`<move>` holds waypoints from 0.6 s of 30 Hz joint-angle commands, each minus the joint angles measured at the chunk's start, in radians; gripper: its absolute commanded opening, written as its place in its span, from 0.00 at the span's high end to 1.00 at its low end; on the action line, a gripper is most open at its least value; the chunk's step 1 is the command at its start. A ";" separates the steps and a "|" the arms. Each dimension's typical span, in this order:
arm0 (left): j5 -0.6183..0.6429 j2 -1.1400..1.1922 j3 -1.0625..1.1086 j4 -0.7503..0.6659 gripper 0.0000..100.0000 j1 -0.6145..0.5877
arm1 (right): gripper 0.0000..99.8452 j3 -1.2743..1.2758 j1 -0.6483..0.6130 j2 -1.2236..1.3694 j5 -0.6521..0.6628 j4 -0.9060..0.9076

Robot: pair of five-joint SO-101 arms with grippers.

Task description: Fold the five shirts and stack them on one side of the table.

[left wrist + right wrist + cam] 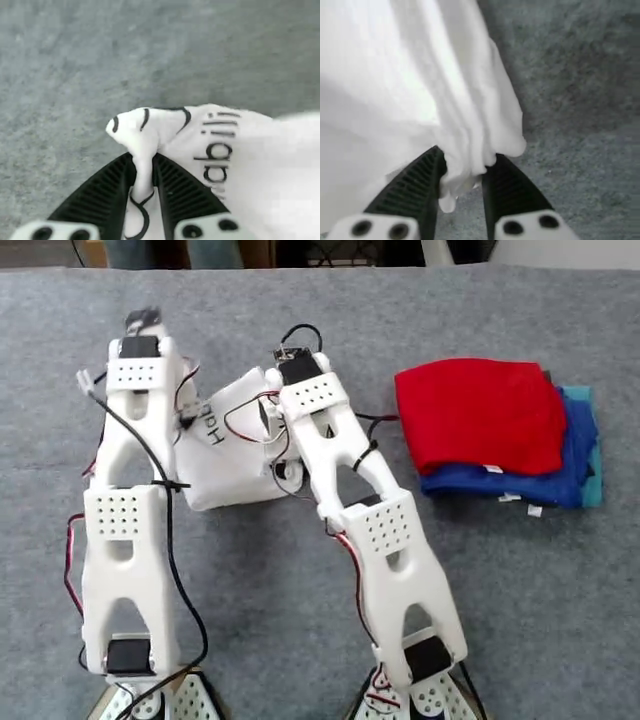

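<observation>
Left wrist view: the left pincer (143, 159) is seen closed on a bunched corner of the white cotton shirt with dark printed lettering (240, 165), and the cloth is pinched between ribbed black fingers (100, 195). In the right wrist view, the right pincer (466, 155) is likewise clamped on a gathered fold of the same shirt, above the grey felt-like surface (580, 75).

From the high view, this shirt is found left of centre, held between the two arms as a rough, lumpy packet. Its fold is judged unfinished.

Farther to the right, a neat stack is laid. A red folded shirt (478, 415) is placed on top, a blue folded shirt (500, 483) sits under it, and a teal layer (590, 440) is exposed along the stack's right side. At least three shirts are therefore judged done. Whether a fourth is hidden in the pile cannot be told. The white shirt remains to be squared up and carried onto the stack.

Bare surface is offered in front of the stack and between it and the right arm, though the arm's upper link is close to the stack's left edge. Beyond the shirt and stack, a broad strip of bare surface is left before the far edge.
</observation>
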 commanded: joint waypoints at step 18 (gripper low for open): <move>0.124 -0.021 -0.558 -0.341 0.97 0.328 | 0.99 0.260 0.470 -0.878 0.221 0.012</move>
